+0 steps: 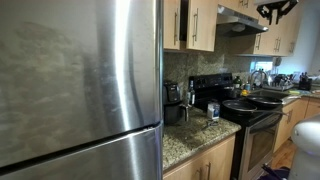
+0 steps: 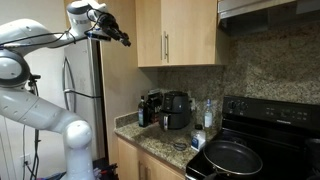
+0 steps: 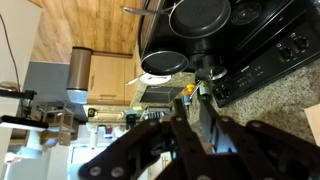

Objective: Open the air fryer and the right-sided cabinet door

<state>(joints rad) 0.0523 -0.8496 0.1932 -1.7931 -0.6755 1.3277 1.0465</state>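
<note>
The air fryer (image 2: 177,109) is a small black appliance standing on the granite counter under the upper cabinets. The right-sided cabinet door (image 2: 195,30) is light-brown wood and stands slightly open, with a slim silver handle (image 2: 166,45) on its left edge. My gripper (image 2: 122,38) is high in the air to the left of the cabinet, apart from both. An exterior view shows my gripper (image 1: 277,10) near the ceiling. In the wrist view my gripper (image 3: 190,103) looks down on the stove; its fingers stand almost together with a thin gap and nothing between them.
A black stove (image 2: 270,125) with a frying pan (image 2: 232,157) stands right of the counter, under a range hood (image 1: 240,20). A steel fridge (image 1: 80,80) fills the near side. Bottles flank the air fryer.
</note>
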